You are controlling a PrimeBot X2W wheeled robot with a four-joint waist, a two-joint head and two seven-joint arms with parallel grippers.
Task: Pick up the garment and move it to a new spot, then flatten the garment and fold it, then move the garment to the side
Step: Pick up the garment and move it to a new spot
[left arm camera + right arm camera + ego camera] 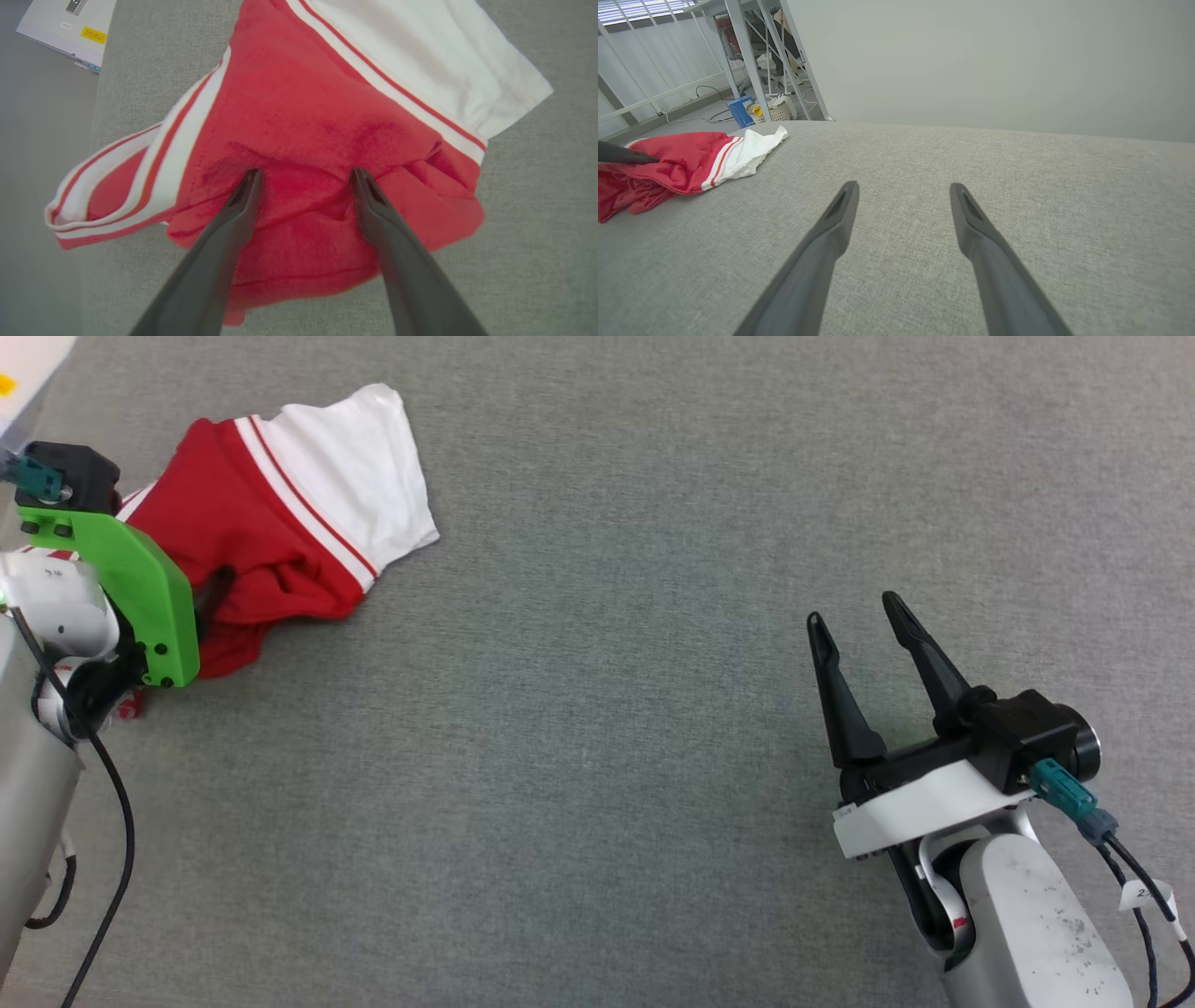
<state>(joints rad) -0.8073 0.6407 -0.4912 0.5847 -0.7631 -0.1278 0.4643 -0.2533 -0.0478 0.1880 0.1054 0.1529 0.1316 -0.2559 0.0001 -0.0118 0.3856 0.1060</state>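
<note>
Gray woven fabric surface point(597, 728), plain pale wall point(994, 60) behind, metal frame legs point(747, 60) and a blue box point(740, 111) beyond. Garment point(280, 523) lies crumpled at far left (soft red knit, white sleeve, striped trim). Left gripper point(307, 172) spread, tips pressing into the red cloth. Right gripper point(853, 607) spread, well apart from it.

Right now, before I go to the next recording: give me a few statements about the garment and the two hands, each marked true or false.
1. The garment lies flat and folded. False: it is bunched up.
2. The left hand is open, fingertips down at the garment. True.
3. The right hand holds the garment. False: it is open over the bare grey surface, well apart from the garment.
4. A white sleeve sticks out from the bunch. True.
</note>
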